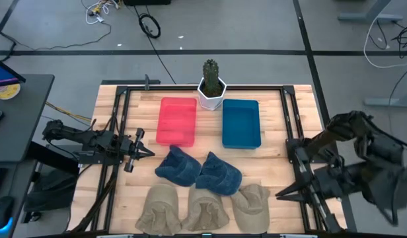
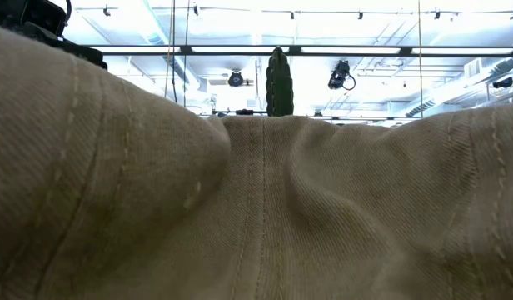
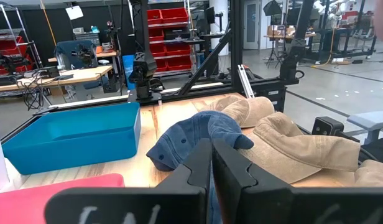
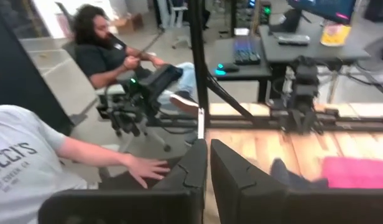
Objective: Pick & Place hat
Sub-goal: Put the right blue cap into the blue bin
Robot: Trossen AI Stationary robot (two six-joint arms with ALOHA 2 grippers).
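Two blue hats (image 1: 179,165) (image 1: 219,174) lie mid-table on their brims. Three tan hats (image 1: 162,206) (image 1: 207,208) (image 1: 251,205) lie along the near edge. One tan hat (image 2: 256,208) fills the low view. My left gripper (image 1: 149,152) is shut and empty, just left of the left blue hat, which also shows in the left wrist view (image 3: 198,140). My right gripper (image 1: 279,196) is shut and empty, just right of the right tan hat. Both pairs of fingers show closed in the wrist views (image 3: 211,163) (image 4: 208,163).
A red tray (image 1: 176,121) and a blue tray (image 1: 241,123) stand at the far middle, with a potted cactus (image 1: 212,86) behind them. Black frame rails (image 1: 117,132) run along both table sides. In the right wrist view, a person's hand (image 4: 145,168) rests near the table's left.
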